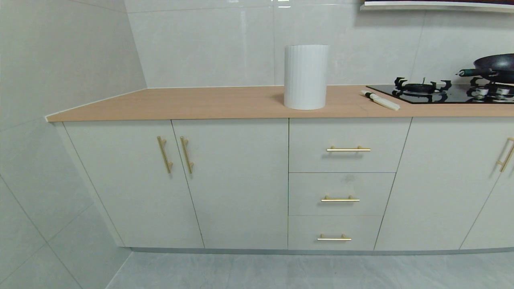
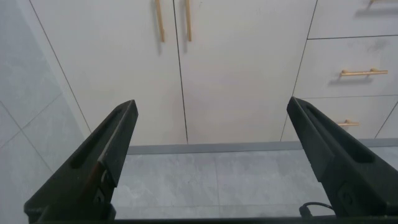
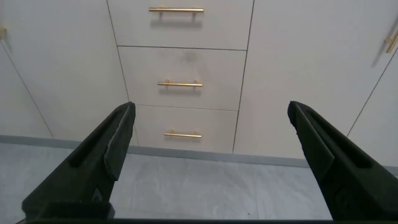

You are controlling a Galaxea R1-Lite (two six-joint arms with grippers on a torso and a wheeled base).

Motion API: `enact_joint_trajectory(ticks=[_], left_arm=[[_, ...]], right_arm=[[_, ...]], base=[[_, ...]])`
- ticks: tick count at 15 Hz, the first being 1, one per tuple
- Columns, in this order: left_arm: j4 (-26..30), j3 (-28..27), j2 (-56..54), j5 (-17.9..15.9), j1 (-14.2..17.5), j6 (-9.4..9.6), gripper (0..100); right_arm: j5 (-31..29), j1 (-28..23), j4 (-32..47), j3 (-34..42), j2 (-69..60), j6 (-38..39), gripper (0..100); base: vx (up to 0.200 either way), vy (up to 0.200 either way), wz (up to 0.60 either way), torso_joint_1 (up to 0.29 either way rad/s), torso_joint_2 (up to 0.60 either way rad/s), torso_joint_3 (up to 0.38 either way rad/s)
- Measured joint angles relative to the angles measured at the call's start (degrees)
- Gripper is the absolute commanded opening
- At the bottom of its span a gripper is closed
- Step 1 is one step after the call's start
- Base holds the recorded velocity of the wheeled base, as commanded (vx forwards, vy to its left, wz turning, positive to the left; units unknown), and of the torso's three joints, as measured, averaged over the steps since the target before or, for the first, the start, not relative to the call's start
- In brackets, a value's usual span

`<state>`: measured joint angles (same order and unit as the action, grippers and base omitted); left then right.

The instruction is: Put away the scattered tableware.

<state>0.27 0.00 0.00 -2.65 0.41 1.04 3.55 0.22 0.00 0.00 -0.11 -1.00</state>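
White ribbed canister (image 1: 306,76) upright on counter (image 1: 200,102), contents hidden; left tool (image 2: 211,106), right tool (image 3: 211,107) spread wide, empty.

Reading no text, label or number anywhere. Showing nothing legible on the white canister (image 1: 306,76) or the drawers (image 1: 341,184).

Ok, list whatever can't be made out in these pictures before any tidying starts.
Tall white ribbed cylindrical container, head view: its own wall hides the inside.
Slim white utensil with a dark band on the wooden counter, head view: too small to identify.
Black pan, head view: cut off by the right edge.
Pale drawers, all views: closed fronts hide contents.
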Motion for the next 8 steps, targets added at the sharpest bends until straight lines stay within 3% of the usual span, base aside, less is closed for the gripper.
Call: enact_joint_trajectory(ticks=[8], left_arm=[[0.00,0.00,0.00,0.00,0.00,0.00,100]], right_arm=[[0.04,0.02,0.07,0.00,0.00,0.21,100]], base=[[0.200,0.000,0.00,0.001,0.00,0.001]])
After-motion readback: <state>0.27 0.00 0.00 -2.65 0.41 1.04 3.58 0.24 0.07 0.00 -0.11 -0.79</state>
